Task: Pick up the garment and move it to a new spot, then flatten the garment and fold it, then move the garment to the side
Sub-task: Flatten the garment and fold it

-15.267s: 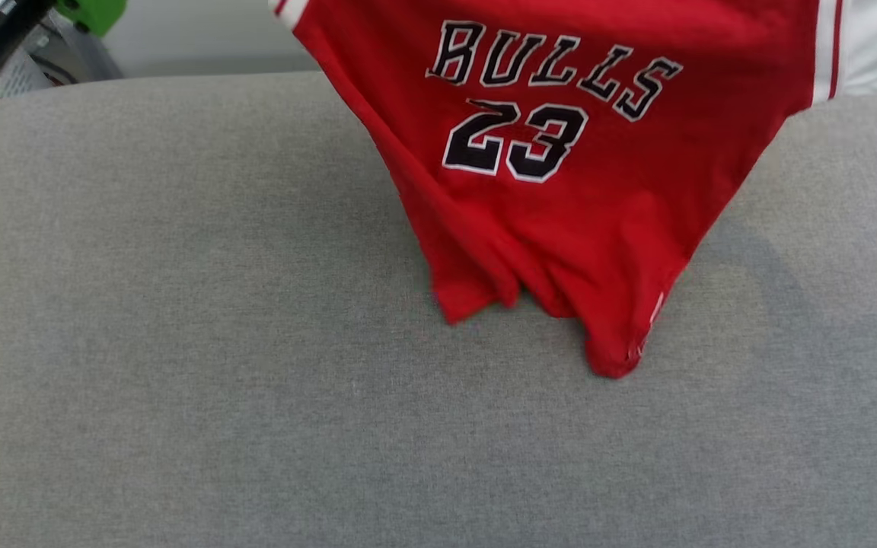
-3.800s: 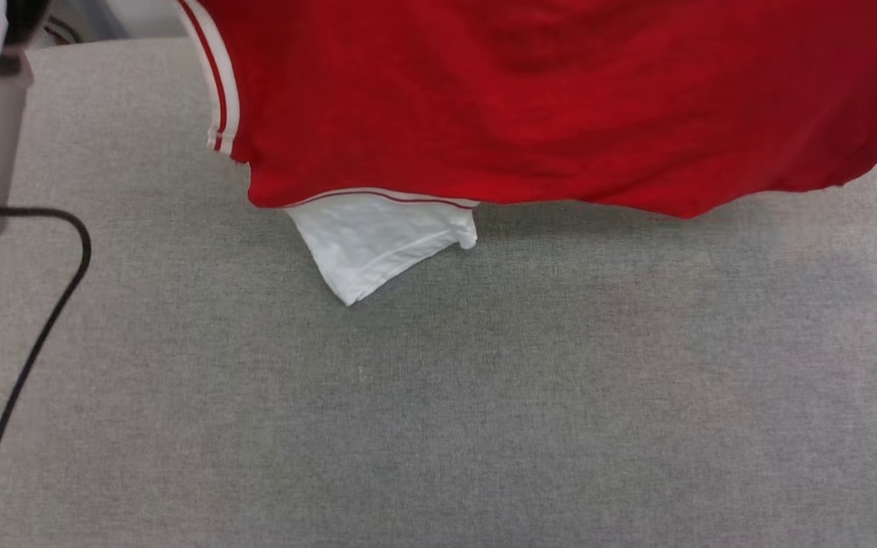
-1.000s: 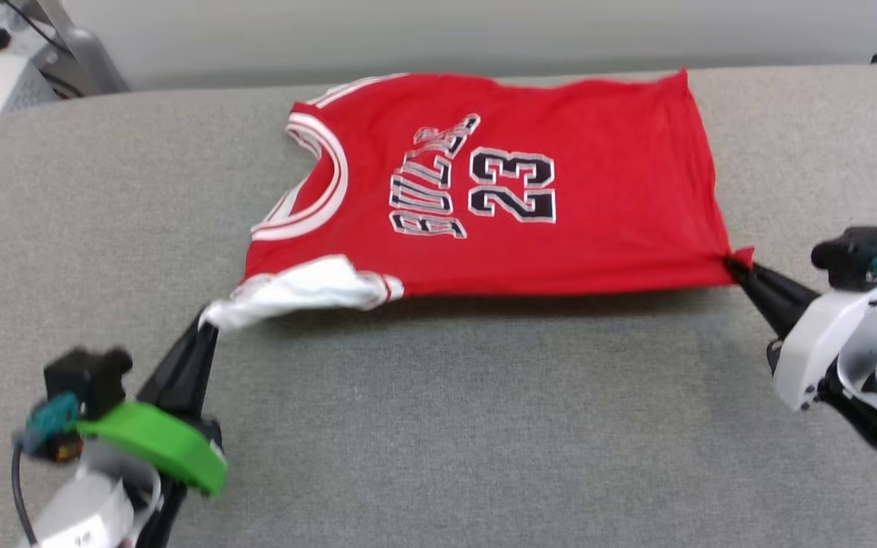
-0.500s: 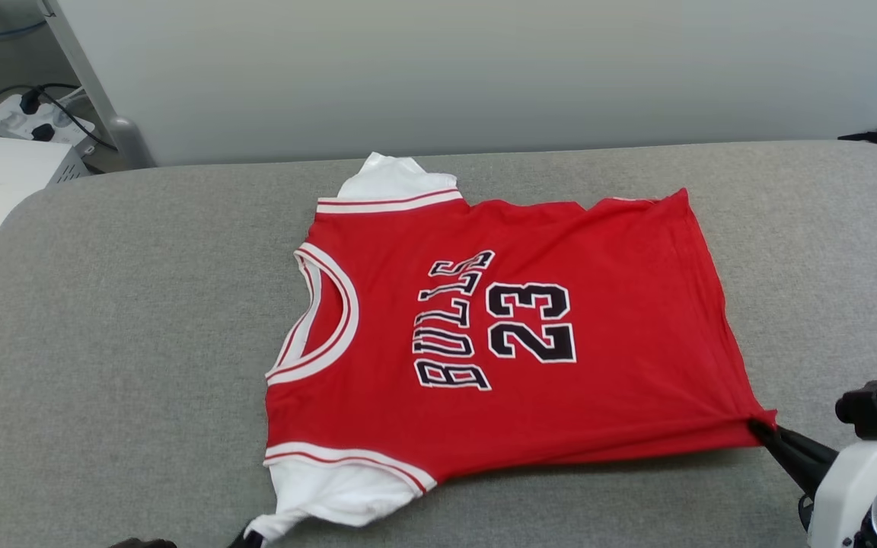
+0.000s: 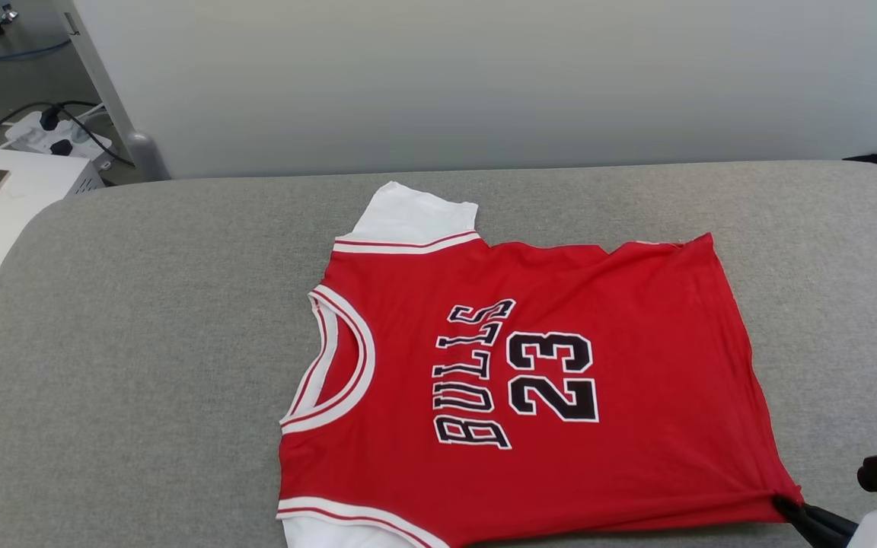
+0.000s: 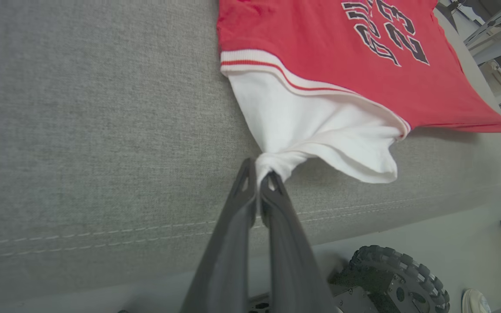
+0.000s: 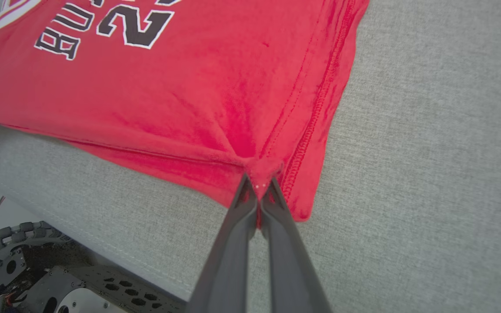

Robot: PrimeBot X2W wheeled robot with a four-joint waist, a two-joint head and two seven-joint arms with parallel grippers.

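Laying the red jersey T-shirt [image 5: 530, 365] flat
Left gripper [image 6: 259, 176] pinches its white sleeve [image 6: 302, 117], right gripper [image 7: 258, 184] its hem [image 7: 315, 117]; pull both gently, low.

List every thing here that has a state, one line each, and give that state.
garment: spread out, print side up, unfolded, on the gray padded surface.
left gripper: shut on the tip of the near sleeve.
right gripper: shut on the red hem corner.
near sleeve: bunched and drawn to a point at the left gripper.
far sleeve: lying flat.
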